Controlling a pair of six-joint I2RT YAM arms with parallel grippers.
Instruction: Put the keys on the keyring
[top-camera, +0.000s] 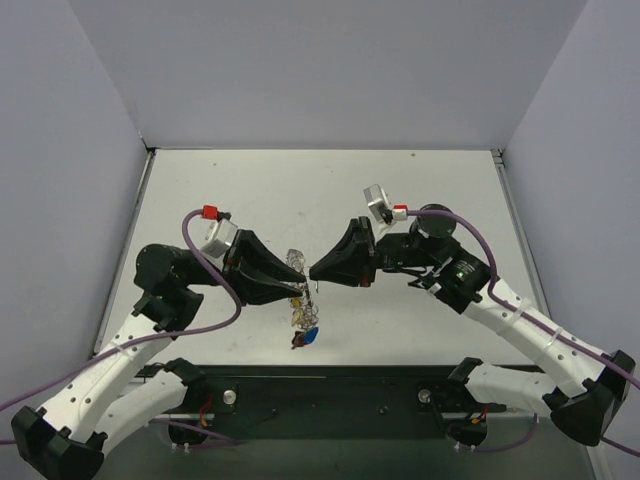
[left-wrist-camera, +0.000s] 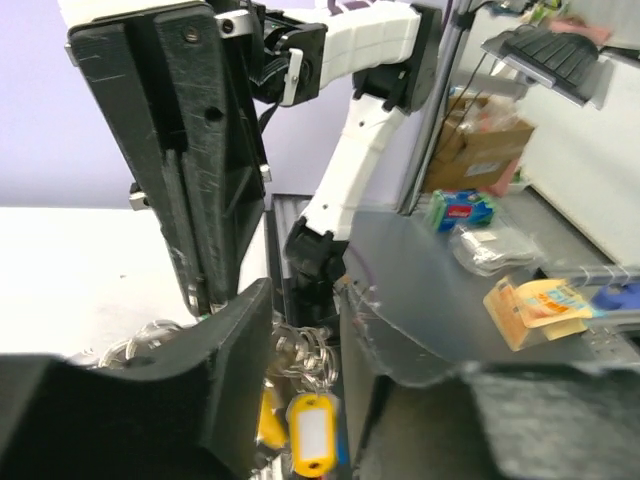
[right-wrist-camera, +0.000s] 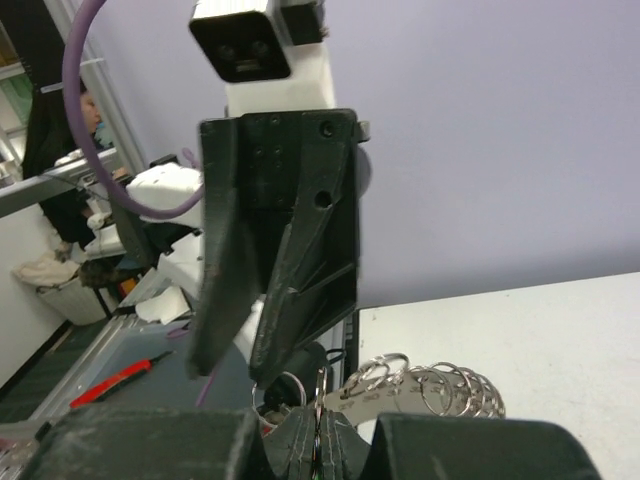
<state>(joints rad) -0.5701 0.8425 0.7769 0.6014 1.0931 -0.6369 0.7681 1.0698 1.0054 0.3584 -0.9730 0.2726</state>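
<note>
Here — left pincer (top-camera: 298, 291) partly open, right pincer (top-camera: 314, 271) shut, tight on the keyring (top-camera: 296, 262).

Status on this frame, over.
Left gripper partly open by the keyring, held aloft. Right gripper shut on thin metal at its edge. The keys dangle beneath. No obstruction seen.

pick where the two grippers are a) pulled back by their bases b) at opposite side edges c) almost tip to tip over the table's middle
c, the left gripper and the right gripper point at each other, tips nearly meeting by the keyring above the middle of the table
</note>
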